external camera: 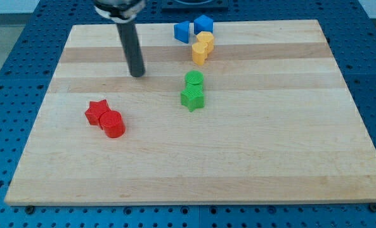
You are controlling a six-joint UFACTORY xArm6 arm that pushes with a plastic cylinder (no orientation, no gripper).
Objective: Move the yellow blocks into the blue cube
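Two yellow blocks sit touching near the view's top: one (pixel 205 41) just below the blue cube (pixel 203 25), the other (pixel 200 53) below it. A second blue block (pixel 182 31) lies just left of the cube, close beside it. My tip (pixel 137 74) rests on the board well to the left and below this group, about a hundred pixels left of the lower yellow block. It touches no block.
A green cylinder (pixel 194 80) and a green star (pixel 192 98) sit touching at the board's middle. A red star (pixel 97 112) and a red cylinder (pixel 113 124) sit touching at the left. The wooden board (pixel 270 126) lies on a blue perforated table.
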